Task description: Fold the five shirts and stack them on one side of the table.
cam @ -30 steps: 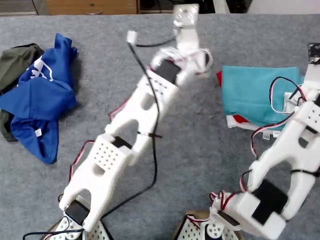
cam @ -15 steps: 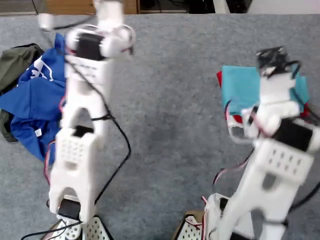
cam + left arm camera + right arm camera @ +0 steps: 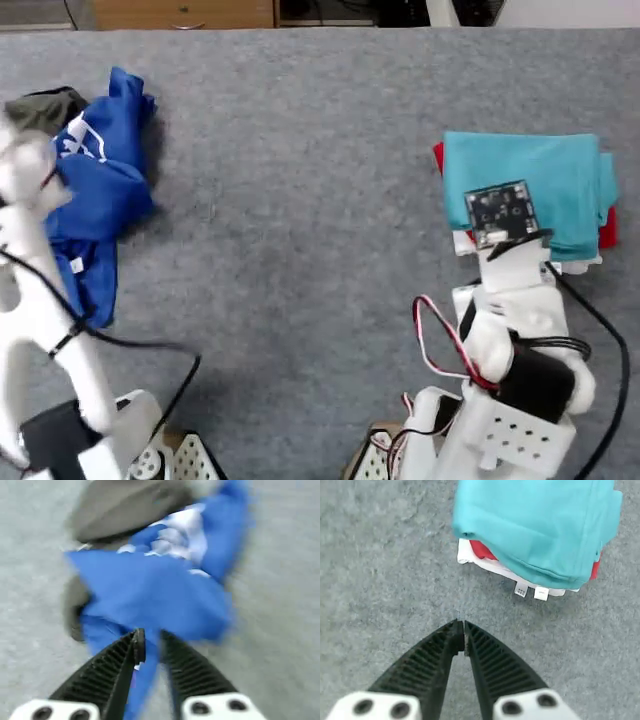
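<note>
1. Both arms have swung: the left arm (image 3: pixel 40 300) from mid-surface out to the left, the right arm (image 3: pixel 510 330) in by the stack.
2. On the right of the grey surface (image 3: pixel 300 200), a folded teal shirt (image 3: pixel 530 175) tops a red shirt (image 3: pixel 481 550) and a white shirt (image 3: pixel 495 566).
3. The crumpled blue shirt (image 3: pixel 100 200) lies at the left, on a green shirt (image 3: pixel 40 105).
4. The left fingers (image 3: pixel 120 660) are a crack apart over the blue shirt.
5. The right fingers (image 3: pixel 440 650) are pressed together, holding nothing.

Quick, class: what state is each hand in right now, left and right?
Left hand: slightly open, empty, above the blue shirt.
Right hand: shut, empty, above the table.
</note>
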Available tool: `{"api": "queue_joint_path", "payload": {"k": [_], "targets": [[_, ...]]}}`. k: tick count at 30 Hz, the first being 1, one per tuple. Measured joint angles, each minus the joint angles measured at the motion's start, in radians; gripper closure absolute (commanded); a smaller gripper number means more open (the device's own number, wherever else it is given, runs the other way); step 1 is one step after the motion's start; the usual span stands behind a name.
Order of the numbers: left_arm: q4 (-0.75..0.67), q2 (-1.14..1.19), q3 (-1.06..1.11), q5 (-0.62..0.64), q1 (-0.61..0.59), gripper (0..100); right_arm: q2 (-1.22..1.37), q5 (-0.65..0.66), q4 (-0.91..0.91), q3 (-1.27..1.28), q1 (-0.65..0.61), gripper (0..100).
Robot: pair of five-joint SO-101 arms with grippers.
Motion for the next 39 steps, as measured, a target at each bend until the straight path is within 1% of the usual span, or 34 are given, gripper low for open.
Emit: {"api": "queue_joint_path", "payload": {"k": [3, 5, 7, 9, 10, 11, 13, 15, 18, 21, 24, 25, 27, 28, 30, 31, 32, 34, 36, 39], "targets": [[-0.299, 0.052, 0.296, 0.002, -0.014, 80, -0.008, 0.034, -0.035, 0.04, -0.002, 99.4], [-0.462, 0.129, 0.399, 0.002, -0.018, 81, -0.008, 0.058, -0.074, 0.069, -0.002, 99.4], [-0.525, 0.221, 0.413, 0.002, -0.017, 87, -0.008, 0.075, -0.109, 0.091, 0.0, 99.5], [-0.54, 0.308, 0.407, 0.002, -0.017, 97, -0.008, 0.097, -0.13, 0.1, 0.0, 99.5], [-0.54, 0.347, 0.39, 0.002, -0.017, 99, -0.008, 0.106, -0.135, 0.1, 0.0, 99.5], [-0.539, 0.376, 0.364, 0.003, -0.015, 97, -0.009, 0.117, -0.138, 0.1, 0.0, 99.5], [-0.503, 0.4, 0.293, 0.003, -0.015, 98, -0.014, 0.138, -0.138, 0.1, 0.0, 99.5], [-0.41, 0.399, 0.212, 0.003, -0.015, 98, -0.014, 0.166, -0.138, 0.1, 0.0, 99.5], [-0.173, 0.333, 0.109, -0.002, 0.012, 98, -0.015, 0.198, -0.138, 0.1, 0.0, 99.5], [0.063, 0.167, 0.094, -0.018, 0.11, 98, -0.015, 0.209, -0.14, 0.1, 0.0, 99.5], [0.236, -0.106, 0.147, -0.028, 0.293, 98, -0.015, 0.215, -0.143, 0.1, 0.0, 99.5], [0.261, -0.21, 0.186, -0.035, 0.377, 98, -0.015, 0.215, -0.144, 0.1, 0.0, 99.5], [0.262, -0.422, 0.292, -0.075, 0.56, 98, -0.015, 0.215, -0.152, 0.109, 0.0, 99.5], [0.249, -0.525, 0.358, -0.097, 0.644, 96, -0.014, 0.215, -0.164, 0.115, 0.0, 99.5], [0.233, -0.686, 0.5, -0.13, 0.787, 84, -0.015, 0.215, -0.196, 0.133, 0.0, 99.4], [0.233, -0.735, 0.568, -0.132, 0.838, 79, -0.015, 0.215, -0.213, 0.146, 0.0, 99.4], [0.233, -0.761, 0.624, -0.126, 0.848, 76, -0.015, 0.215, -0.23, 0.157, 0.0, 99.4], [0.235, -0.783, 0.669, -0.049, 0.812, 74, -0.015, 0.215, -0.252, 0.173, -0.023, 99.4], [0.253, -0.796, 0.654, 0.035, 0.729, 74, -0.015, 0.215, -0.258, 0.173, -0.064, 99.4], [0.29, -0.798, 0.554, 0.046, 0.608, 74, -0.015, 0.215, -0.258, 0.173, -0.161, 99.4]]}}
